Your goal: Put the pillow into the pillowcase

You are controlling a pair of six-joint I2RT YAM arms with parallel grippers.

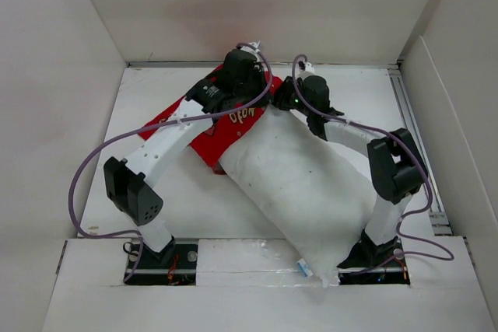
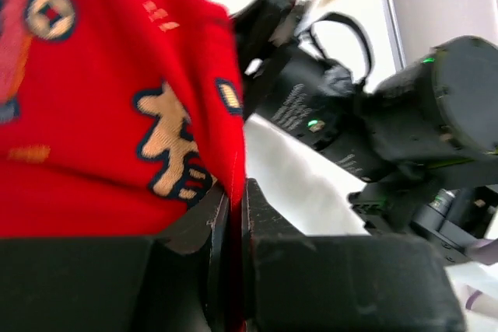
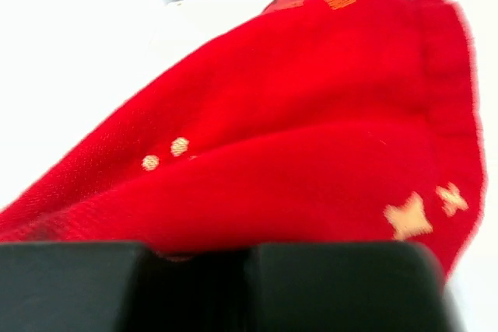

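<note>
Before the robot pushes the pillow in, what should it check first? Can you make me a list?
1. Left gripper pinching the pillowcase: ok, red cloth is clamped in it.
2. Right gripper pinching it too: cannot tell, red cloth drapes right over it.
3. Case mouth held open wide: cannot tell, no view shows it.
4. Pillow inside the case: not ok, almost all of it lies outside.
5. Pillow's far end lined up at the case: ok, it meets the red cloth.
</note>
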